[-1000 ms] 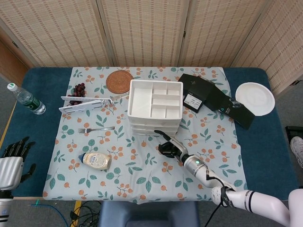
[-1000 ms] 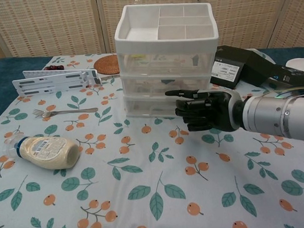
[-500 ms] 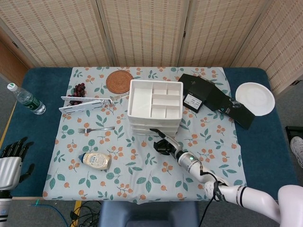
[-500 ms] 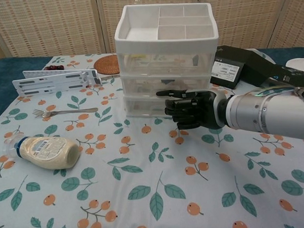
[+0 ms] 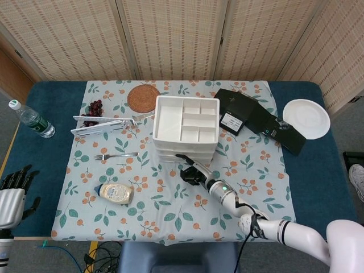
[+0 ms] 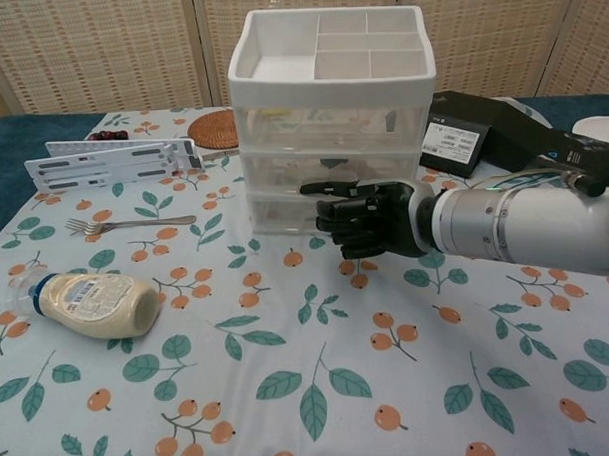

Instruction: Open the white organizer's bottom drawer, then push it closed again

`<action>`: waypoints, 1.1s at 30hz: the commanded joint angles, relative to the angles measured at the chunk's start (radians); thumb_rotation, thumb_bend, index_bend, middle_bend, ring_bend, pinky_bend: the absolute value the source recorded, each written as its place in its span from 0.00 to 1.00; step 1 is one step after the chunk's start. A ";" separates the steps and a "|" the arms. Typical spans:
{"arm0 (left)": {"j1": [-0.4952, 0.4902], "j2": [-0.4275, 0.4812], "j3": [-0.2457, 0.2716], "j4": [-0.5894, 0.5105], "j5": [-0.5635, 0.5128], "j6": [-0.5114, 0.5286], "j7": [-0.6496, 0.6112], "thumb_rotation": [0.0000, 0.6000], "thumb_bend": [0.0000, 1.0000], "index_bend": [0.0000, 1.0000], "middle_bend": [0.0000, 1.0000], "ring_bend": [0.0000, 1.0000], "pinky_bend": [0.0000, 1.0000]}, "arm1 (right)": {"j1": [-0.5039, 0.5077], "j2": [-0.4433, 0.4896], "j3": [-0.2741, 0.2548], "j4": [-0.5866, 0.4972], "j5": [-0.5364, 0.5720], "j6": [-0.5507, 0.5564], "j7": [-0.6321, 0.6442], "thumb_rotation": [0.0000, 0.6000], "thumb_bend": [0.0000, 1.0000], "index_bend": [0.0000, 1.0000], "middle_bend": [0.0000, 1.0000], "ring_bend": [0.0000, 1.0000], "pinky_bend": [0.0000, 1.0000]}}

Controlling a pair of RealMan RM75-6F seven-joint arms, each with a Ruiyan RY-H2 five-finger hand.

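1. The white organizer (image 5: 186,128) stands near the middle of the tabletop (image 5: 307,170) on a leaf-and-berry tablecloth (image 5: 170,205), its divided top tray facing up and its bottom drawer (image 6: 284,214) sitting flush with the drawers above it in the chest view.
2. The right hand (image 6: 369,219) is raised directly in front of that bottom drawer, its black fingers (image 6: 336,213) curled in toward the palm with the index finger stretched out level above them; whether the fingertips touch the drawer front cannot be told, and nothing is seen in the grasp.
3. The left hand (image 5: 16,190) hangs off the tabletop's near left edge in the head view, its fingers spread apart and holding nothing.
4. A mayonnaise bottle (image 5: 116,193) lies on its side on the cloth to the organizer's front left, with a fork (image 5: 114,155) between it and a long white tray (image 5: 105,125) further back.
5. A round woven coaster (image 5: 143,98) sits behind the organizer's left corner, a bunch of dark grapes (image 5: 94,109) just left of it.
6. A black box (image 5: 259,120) rests to the organizer's right, a white plate (image 5: 306,118) beyond it on the blue surface, and a water bottle (image 5: 31,119) lies at the far left edge.
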 commanded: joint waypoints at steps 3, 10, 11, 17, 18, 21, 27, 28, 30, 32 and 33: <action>-0.001 0.001 0.000 -0.001 -0.001 -0.003 0.001 1.00 0.34 0.17 0.11 0.13 0.14 | 0.005 -0.006 0.007 0.009 0.003 -0.010 -0.010 1.00 0.72 0.05 0.92 1.00 1.00; -0.001 0.001 0.002 -0.005 -0.003 -0.003 0.007 1.00 0.34 0.17 0.11 0.13 0.14 | -0.001 -0.004 0.013 0.002 -0.002 -0.020 -0.020 1.00 0.73 0.09 0.92 1.00 1.00; 0.000 0.001 0.002 -0.005 -0.003 -0.003 0.007 1.00 0.34 0.17 0.11 0.13 0.14 | -0.003 -0.003 0.012 -0.001 -0.004 -0.020 -0.022 1.00 0.73 0.10 0.92 1.00 1.00; 0.001 0.001 0.004 -0.008 -0.004 -0.003 0.010 1.00 0.34 0.17 0.11 0.13 0.14 | -0.023 0.009 0.007 -0.030 -0.022 -0.022 -0.027 1.00 0.73 0.12 0.92 1.00 1.00; 0.001 0.001 0.005 -0.009 -0.004 -0.003 0.010 1.00 0.34 0.17 0.11 0.13 0.14 | -0.026 0.011 0.006 -0.034 -0.025 -0.023 -0.028 1.00 0.73 0.12 0.92 1.00 1.00; 0.002 0.000 0.006 -0.010 -0.003 -0.003 0.010 1.00 0.34 0.17 0.11 0.13 0.14 | -0.037 0.018 0.001 -0.050 -0.036 -0.021 -0.031 1.00 0.73 0.12 0.92 1.00 1.00; 0.002 0.001 0.009 -0.013 -0.002 -0.006 0.013 1.00 0.34 0.17 0.11 0.13 0.14 | -0.048 0.020 -0.005 -0.047 -0.044 -0.011 -0.038 1.00 0.73 0.08 0.92 1.00 1.00; 0.002 0.001 0.009 -0.014 -0.002 -0.006 0.013 1.00 0.34 0.17 0.11 0.13 0.14 | -0.049 0.021 -0.008 -0.048 -0.049 -0.012 -0.039 1.00 0.73 0.05 0.92 1.00 1.00; 0.002 0.001 0.010 -0.014 -0.002 -0.006 0.014 1.00 0.34 0.17 0.11 0.13 0.14 | -0.056 0.023 -0.013 -0.051 -0.065 -0.011 -0.041 1.00 0.73 0.01 0.91 1.00 1.00; 0.002 0.001 0.010 -0.014 -0.002 -0.007 0.015 1.00 0.34 0.17 0.11 0.13 0.14 | -0.060 0.025 -0.015 -0.054 -0.077 -0.010 -0.040 1.00 0.73 0.00 0.91 1.00 1.00; 0.002 0.000 0.010 -0.014 -0.003 -0.007 0.015 1.00 0.34 0.17 0.11 0.13 0.14 | -0.063 0.026 -0.017 -0.056 -0.085 -0.008 -0.039 1.00 0.73 0.00 0.91 1.00 1.00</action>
